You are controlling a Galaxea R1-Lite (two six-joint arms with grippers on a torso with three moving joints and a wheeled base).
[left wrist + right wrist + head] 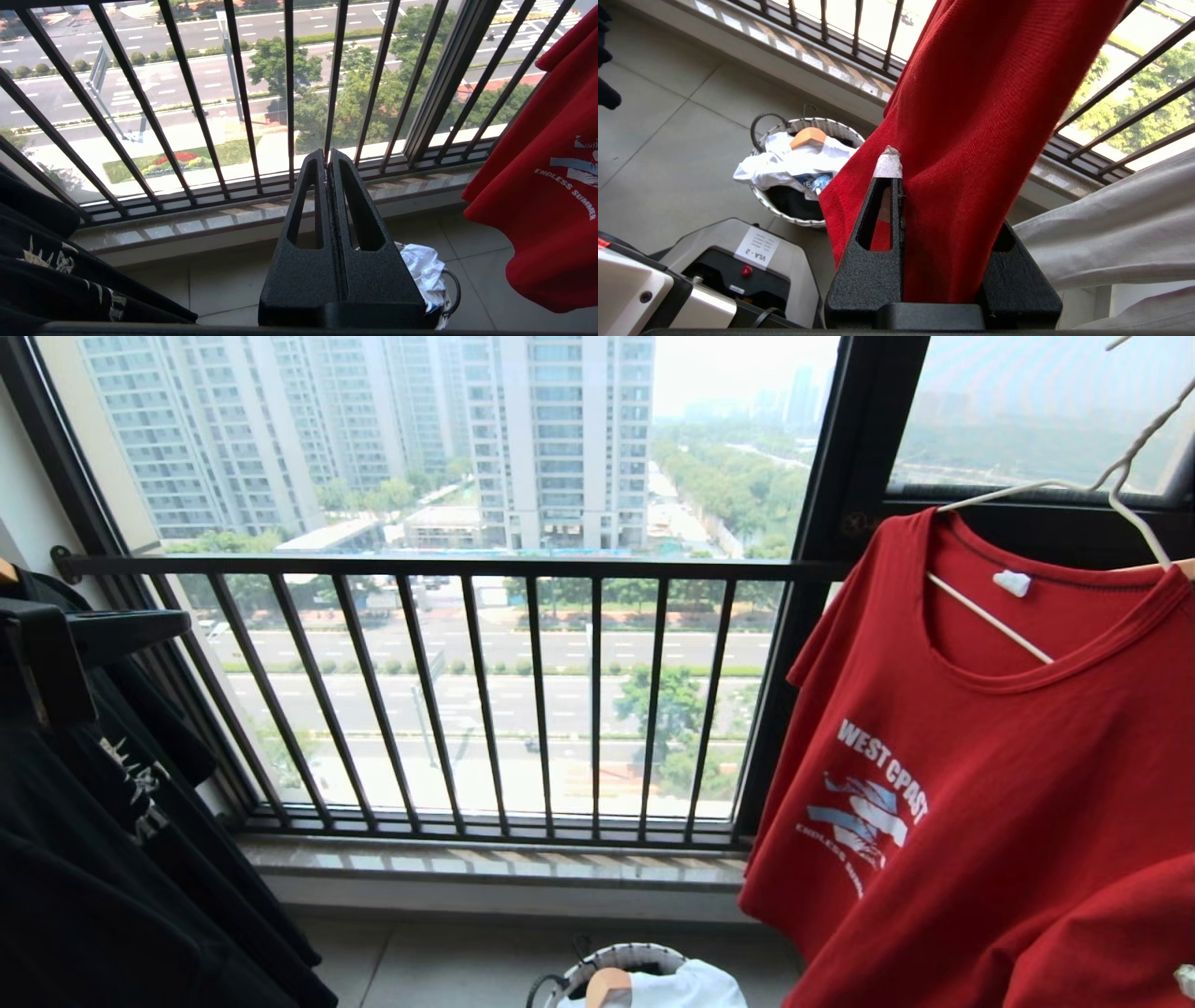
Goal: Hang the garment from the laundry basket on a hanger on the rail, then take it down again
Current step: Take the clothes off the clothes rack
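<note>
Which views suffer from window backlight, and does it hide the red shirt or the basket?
Head view: sky and towers glare pale behind the dark railing, yet the red shirt stays readable; black shirt nearly featureless. Left wrist view: bright street, shut left pincer in shade. Right wrist view: overexposed upper corner, laundry basket evenly lit.

You see the garment (1008, 821) in deep red, with white "WEST COAST" lettering and a white and light-blue graphic on the chest. Red cloth lies between the black, grainy fingers of the right gripper (943, 196), 1 tipped with whitish tape. Beyond it, the laundry basket (803, 127) shows a white-and-black woven rim. The hanger (1018, 490) is whitish. The left gripper (327, 161) is matte black.
</note>
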